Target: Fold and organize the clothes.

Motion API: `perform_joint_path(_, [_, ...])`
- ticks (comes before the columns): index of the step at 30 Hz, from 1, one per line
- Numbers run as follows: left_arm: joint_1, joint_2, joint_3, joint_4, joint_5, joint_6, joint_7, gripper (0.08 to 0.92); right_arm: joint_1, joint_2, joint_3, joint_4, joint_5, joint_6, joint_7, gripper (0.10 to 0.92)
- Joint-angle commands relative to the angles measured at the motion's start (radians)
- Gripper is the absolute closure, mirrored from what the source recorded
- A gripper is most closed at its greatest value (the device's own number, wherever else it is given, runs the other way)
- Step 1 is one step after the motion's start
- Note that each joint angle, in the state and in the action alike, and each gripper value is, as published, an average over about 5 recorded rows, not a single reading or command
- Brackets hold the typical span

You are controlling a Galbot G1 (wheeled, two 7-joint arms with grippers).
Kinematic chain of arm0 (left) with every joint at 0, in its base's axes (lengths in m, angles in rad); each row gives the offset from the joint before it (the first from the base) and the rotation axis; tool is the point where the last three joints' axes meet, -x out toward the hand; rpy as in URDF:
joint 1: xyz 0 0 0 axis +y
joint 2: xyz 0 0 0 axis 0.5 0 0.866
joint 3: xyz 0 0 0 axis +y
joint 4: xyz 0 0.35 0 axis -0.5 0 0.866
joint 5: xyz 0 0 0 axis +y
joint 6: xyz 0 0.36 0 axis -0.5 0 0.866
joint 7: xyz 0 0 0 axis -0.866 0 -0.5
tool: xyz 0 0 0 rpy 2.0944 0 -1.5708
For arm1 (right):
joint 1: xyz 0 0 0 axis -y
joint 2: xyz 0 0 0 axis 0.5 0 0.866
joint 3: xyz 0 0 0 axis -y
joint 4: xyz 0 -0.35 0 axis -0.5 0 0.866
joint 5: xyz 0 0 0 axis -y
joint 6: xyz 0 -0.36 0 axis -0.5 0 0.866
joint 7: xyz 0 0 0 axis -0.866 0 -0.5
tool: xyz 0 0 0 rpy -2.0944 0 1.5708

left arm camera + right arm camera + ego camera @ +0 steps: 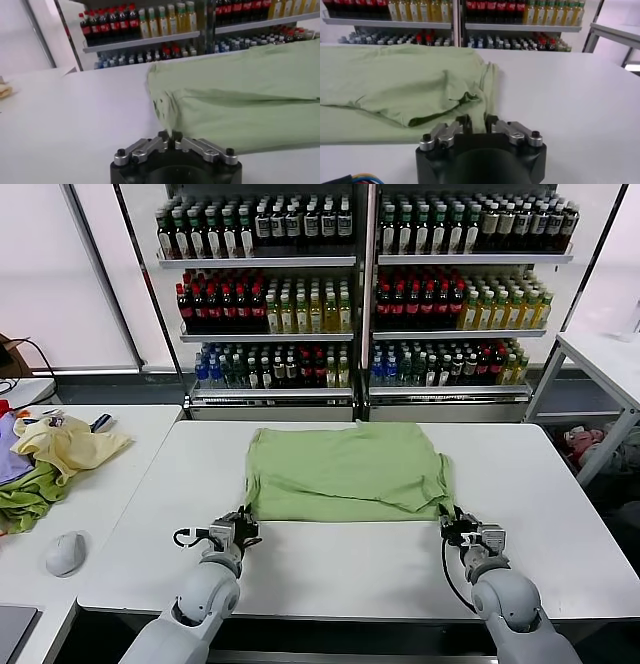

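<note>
The clothes, a light green shirt (345, 469), lie flat and folded into a rough rectangle on the white table (350, 569). My left gripper (243, 527) is at the shirt's near left corner. In the left wrist view that gripper (170, 134) is shut, pinching the corner of the shirt (240, 90). My right gripper (452, 527) is at the near right corner. In the right wrist view it (477, 120) is closed on the layered edge of the shirt (395, 85), with green cloth filling the narrow gap between its fingers. Collar, buttons and print are hidden.
A second table on the left carries a pale yellow garment (70, 446), a darker green cloth (25, 499) and a white mouse (65, 552). Shelves of bottles (350, 284) stand behind the table. Another white table (605, 359) stands at the right.
</note>
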Motion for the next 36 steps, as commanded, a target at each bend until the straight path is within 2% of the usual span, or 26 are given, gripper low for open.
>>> perform_joint_path(1, [0.132, 0.017, -0.033, -0.167, -0.008, -0.01, 0.01, 0.891, -0.085, -0.001, 0.02, 0.088, -0.005, 0.003, 0.001, 0.861])
perform_joint_path(11, [0.369, 0.029, -0.113, -0.346, 0.02, -0.02, 0.021, 0.891, -0.307, 0.025, 0.1, 0.286, -0.096, 0.015, -0.01, 0.872])
perform_joint_path(18, [0.496, 0.03, -0.157, -0.416, 0.06, -0.04, 0.028, 0.891, -0.473, 0.062, 0.152, 0.409, -0.157, 0.013, -0.017, 0.872])
perform_joint_path(23, [0.558, 0.033, -0.174, -0.463, 0.077, -0.033, 0.031, 0.891, -0.56, 0.084, 0.175, 0.462, -0.2, 0.023, -0.02, 0.872])
perform_joint_path(29, [0.58, 0.036, -0.194, -0.489, 0.094, 0.006, 0.054, 0.89, -0.622, 0.114, 0.199, 0.517, -0.29, -0.002, -0.07, 0.863])
perform_joint_path(33, [0.576, 0.043, -0.218, -0.508, 0.091, 0.011, 0.077, 0.847, -0.609, 0.111, 0.203, 0.539, -0.31, 0.019, -0.077, 0.79])
perform_joint_path(36, [0.562, 0.051, -0.231, -0.522, 0.08, 0.004, 0.085, 0.762, -0.565, 0.098, 0.196, 0.551, -0.291, 0.03, -0.079, 0.704])
